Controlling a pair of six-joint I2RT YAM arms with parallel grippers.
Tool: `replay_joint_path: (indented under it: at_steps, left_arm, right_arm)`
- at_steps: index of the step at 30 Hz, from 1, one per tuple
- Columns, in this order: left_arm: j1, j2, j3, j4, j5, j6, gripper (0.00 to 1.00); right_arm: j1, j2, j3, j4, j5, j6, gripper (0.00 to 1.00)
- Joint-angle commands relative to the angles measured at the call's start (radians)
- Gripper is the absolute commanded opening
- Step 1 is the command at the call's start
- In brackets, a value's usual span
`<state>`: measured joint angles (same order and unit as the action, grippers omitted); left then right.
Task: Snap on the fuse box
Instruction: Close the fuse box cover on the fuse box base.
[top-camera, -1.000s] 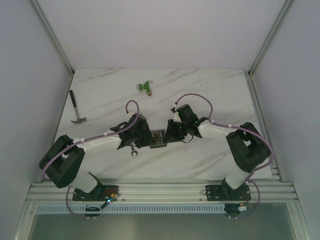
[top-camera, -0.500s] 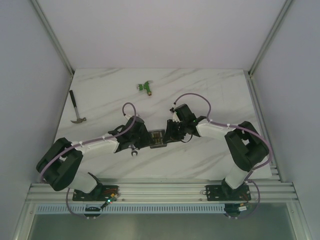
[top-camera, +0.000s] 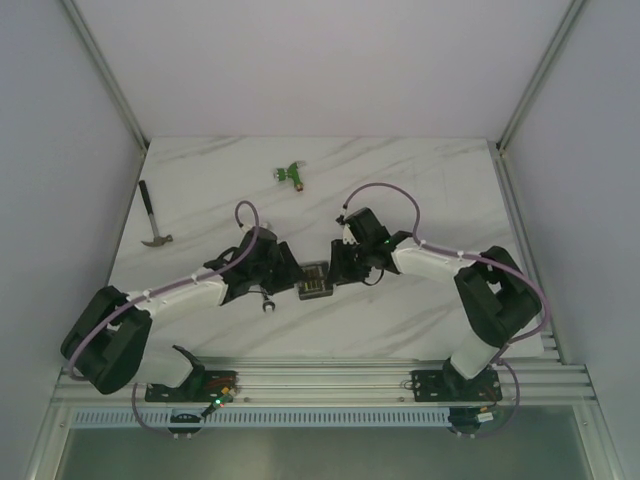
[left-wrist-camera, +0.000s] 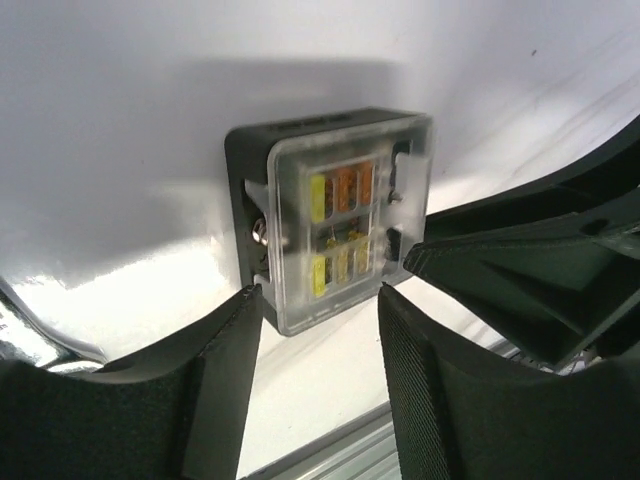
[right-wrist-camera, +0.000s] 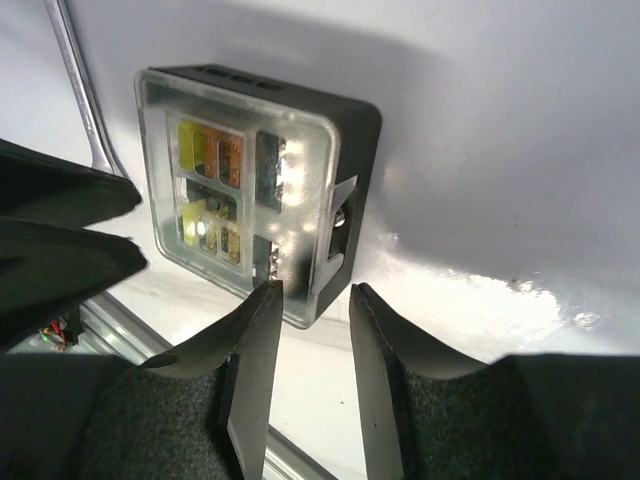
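The fuse box (top-camera: 315, 283) is a small black square box with orange and yellow fuses under a clear lid, lying on the marble table between both arms. In the left wrist view the fuse box (left-wrist-camera: 335, 215) lies just beyond my open left gripper (left-wrist-camera: 318, 315), not between the fingers. In the right wrist view the fuse box (right-wrist-camera: 250, 190) sits with its near corner at the tips of my right gripper (right-wrist-camera: 312, 298), whose jaws stand a little apart and hold nothing. From above, the left gripper (top-camera: 290, 279) is left of the box and the right gripper (top-camera: 336, 272) is right of it.
A small wrench (top-camera: 266, 302) lies just near-left of the box and also shows in the right wrist view (right-wrist-camera: 80, 90). A hammer (top-camera: 153, 225) lies at the left edge. A green connector (top-camera: 291, 174) lies at the back. The right gripper's body (left-wrist-camera: 540, 270) is close beside the box.
My left gripper has opened wider, still close beside the box. The right gripper and the fuse box have stayed nearly in place.
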<state>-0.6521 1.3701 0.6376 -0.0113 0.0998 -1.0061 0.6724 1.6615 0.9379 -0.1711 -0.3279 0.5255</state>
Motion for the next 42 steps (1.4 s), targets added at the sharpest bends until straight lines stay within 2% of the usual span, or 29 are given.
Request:
replay_joint_path:
  at_steps: [1, 9, 19, 27, 35, 42]
  left_arm:
    - [0.060, -0.015, 0.054, -0.031, 0.058, 0.068, 0.61]
    - [0.128, 0.097, 0.120, -0.043, 0.082, 0.153, 0.64]
    - [0.147, 0.196, 0.157, -0.039, 0.099, 0.217, 0.52]
    - [0.147, 0.254, 0.057, 0.028, 0.143, 0.207, 0.44]
    - [0.146, 0.300, -0.053, 0.149, 0.198, 0.157, 0.33]
    - [0.112, 0.302, -0.069, 0.164, 0.197, 0.133, 0.31]
  right_arm:
    - [-0.045, -0.025, 0.059, -0.006, -0.044, -0.047, 0.41]
    - [-0.120, 0.050, 0.094, 0.088, -0.157, -0.059, 0.43]
    - [-0.129, 0.174, 0.116, 0.160, -0.263, -0.067, 0.41]
    - [-0.129, 0.232, 0.054, 0.192, -0.301, -0.078, 0.31]
    - [-0.110, 0.285, 0.025, 0.155, -0.285, -0.110, 0.29]
    - [-0.099, 0.296, 0.047, 0.119, -0.232, -0.126, 0.26]
